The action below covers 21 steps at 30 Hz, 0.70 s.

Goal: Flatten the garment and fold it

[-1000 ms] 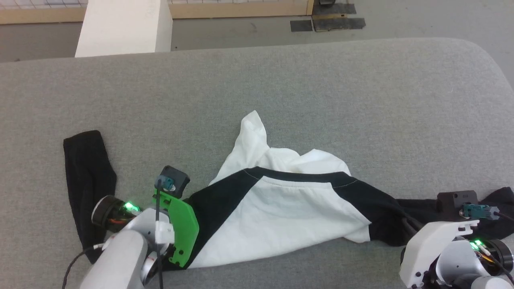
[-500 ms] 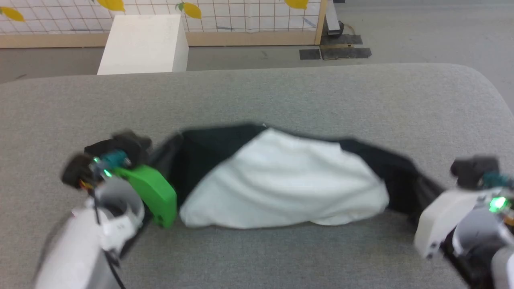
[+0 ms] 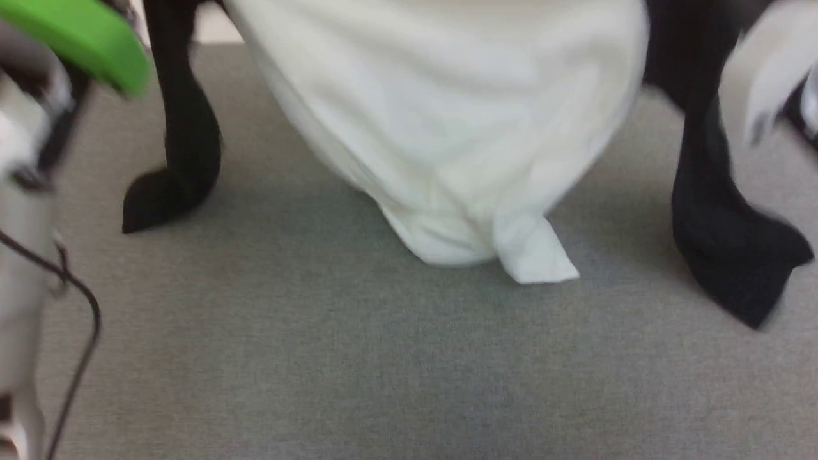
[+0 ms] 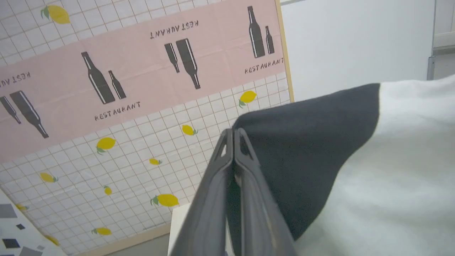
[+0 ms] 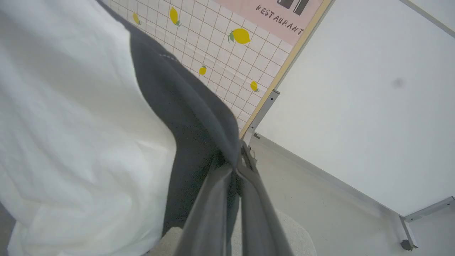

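Observation:
The garment (image 3: 447, 128) hangs in the air in the head view, its white body drooping until the hem rests on the grey table (image 3: 319, 370). Its black sleeves dangle on both sides, the left sleeve (image 3: 179, 160) and the right sleeve (image 3: 722, 211), with their cuffs touching the table. My left gripper (image 4: 233, 133) is shut on the black shoulder cloth (image 4: 305, 142) in the left wrist view. My right gripper (image 5: 239, 156) is shut on the other black shoulder (image 5: 185, 117). The left arm's green cover (image 3: 83, 38) and the right arm's white shell (image 3: 773, 64) flank the garment, blurred.
Behind the table stands a partition (image 4: 106, 89) printed with lemons and bottles, with a white wall (image 4: 355, 42) beside it. A white block (image 4: 176, 231) sits below the partition. A black cable (image 3: 83, 332) hangs from my left arm over the table.
Both grippers have risen, lifting the garment from a flat heap on the table into a hanging drape. The head view has shifted as well and now sits closer to the cloth.

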Available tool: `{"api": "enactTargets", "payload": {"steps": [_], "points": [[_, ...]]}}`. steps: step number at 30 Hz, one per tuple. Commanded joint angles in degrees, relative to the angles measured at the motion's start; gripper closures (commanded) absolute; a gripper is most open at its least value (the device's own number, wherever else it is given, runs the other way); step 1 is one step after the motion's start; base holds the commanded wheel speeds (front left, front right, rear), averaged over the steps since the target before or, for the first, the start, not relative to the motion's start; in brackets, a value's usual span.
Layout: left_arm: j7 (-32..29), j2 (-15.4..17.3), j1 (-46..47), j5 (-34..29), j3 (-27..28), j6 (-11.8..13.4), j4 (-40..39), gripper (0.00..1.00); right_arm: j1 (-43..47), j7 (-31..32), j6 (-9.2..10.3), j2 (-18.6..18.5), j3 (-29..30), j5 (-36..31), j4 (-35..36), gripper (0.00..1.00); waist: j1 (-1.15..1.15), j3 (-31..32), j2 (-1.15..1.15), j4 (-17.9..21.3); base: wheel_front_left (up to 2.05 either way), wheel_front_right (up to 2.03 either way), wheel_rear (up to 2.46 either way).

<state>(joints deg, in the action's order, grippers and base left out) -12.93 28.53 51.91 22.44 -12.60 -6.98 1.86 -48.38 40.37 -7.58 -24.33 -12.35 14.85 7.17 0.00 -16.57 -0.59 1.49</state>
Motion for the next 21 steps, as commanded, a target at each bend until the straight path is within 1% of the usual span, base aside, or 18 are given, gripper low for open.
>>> {"api": "enactTargets", "payload": {"steps": [1, 4, 9, 13, 16, 18, 21], "points": [[0.9, 0.4, 3.8, -1.1, 0.7, 0.5, 1.0, 1.0, -4.1, -0.4, 0.09, -0.5, -0.7, -0.5, -1.7, 1.0, 0.0, -10.2, 0.59, 1.8, 0.0, 0.0, 0.0], [2.6, 0.9, 11.4, -3.1, 1.9, 1.7, 3.7, 1.0, -13.7, -1.3, 0.09, -0.9, -2.5, -1.7, -6.1, 1.0, 0.0, -14.3, 0.59, 2.1, 0.0, 0.0, 0.0], [6.7, 1.7, 22.6, -6.1, 4.8, 5.3, 7.7, 1.0, -28.3, -4.7, 0.09, 0.7, -3.0, -5.1, -13.0, 1.0, 0.0, -20.1, 0.59, 3.1, 0.0, 0.0, 0.0], [11.1, 1.8, 29.8, -8.2, 6.8, 8.7, 9.1, 1.0, -37.6, -7.8, 0.09, 2.4, -1.9, -8.9, -17.6, 1.0, 0.0, -23.1, 0.59, 3.6, 0.0, 0.0, 0.0], [15.1, 1.8, 34.2, -9.1, 8.3, 10.9, 9.9, 1.0, -43.9, -11.7, 0.09, 3.9, -0.3, -12.1, -20.7, 1.0, 0.0, -24.5, 0.59, 3.8, 0.0, 0.0, 0.0], [17.4, 1.9, 36.3, -9.3, 9.1, 11.6, 10.4, 1.0, -47.3, -14.8, 0.09, 4.9, 0.6, -14.5, -22.2, 1.0, 0.0, -25.0, 0.59, 3.8, 0.0, 0.0, 0.0], [19.2, 1.6, 37.8, -9.0, 9.0, 11.4, 11.8, 1.0, -50.4, -18.6, 0.09, 6.3, 1.2, -16.2, -24.9, 1.0, 0.0, -25.0, 0.59, 3.5, 0.0, 0.0, 0.0]]}}
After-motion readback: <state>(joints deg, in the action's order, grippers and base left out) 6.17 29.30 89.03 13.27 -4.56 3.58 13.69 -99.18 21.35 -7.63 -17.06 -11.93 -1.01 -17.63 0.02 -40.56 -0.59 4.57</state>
